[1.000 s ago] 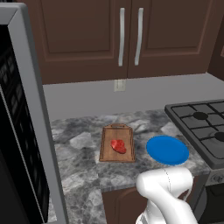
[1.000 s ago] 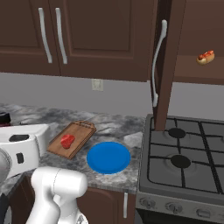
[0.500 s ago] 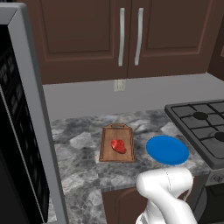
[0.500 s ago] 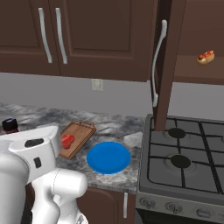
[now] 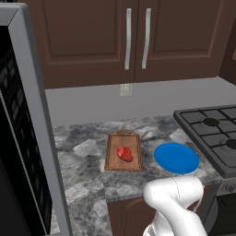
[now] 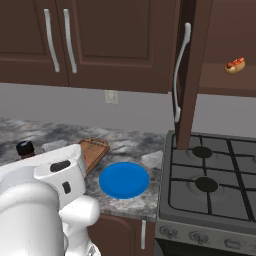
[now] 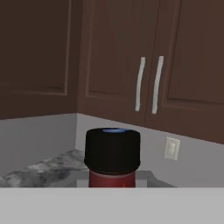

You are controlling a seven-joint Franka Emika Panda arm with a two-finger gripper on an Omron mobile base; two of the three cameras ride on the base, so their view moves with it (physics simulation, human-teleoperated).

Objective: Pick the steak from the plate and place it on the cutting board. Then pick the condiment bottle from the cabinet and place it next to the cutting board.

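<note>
Already on step two: cabinet (image 6: 200,60) stands open at 1 o'clock in the right base view, a hot dog in a bun (image 6: 235,65) alone on its shelf. Marbled surface (image 5: 87,175) carries the cutting board (image 5: 123,163) at centre, with the bare blue plate (image 5: 176,157) just beside it at 3 o'clock. Steak (image 5: 125,154) lies on the board, so step one looks done. Condiment bottle (image 7: 113,155) sits upright right in front of the hand camera, black cap up; jaws pressed in, apparently pinching it below the cap, contact itself hidden. In the right view the cap shows at 9 o'clock, over the surface left of the board. Next: lower it upright onto bare surface beside the board, then release.
</note>
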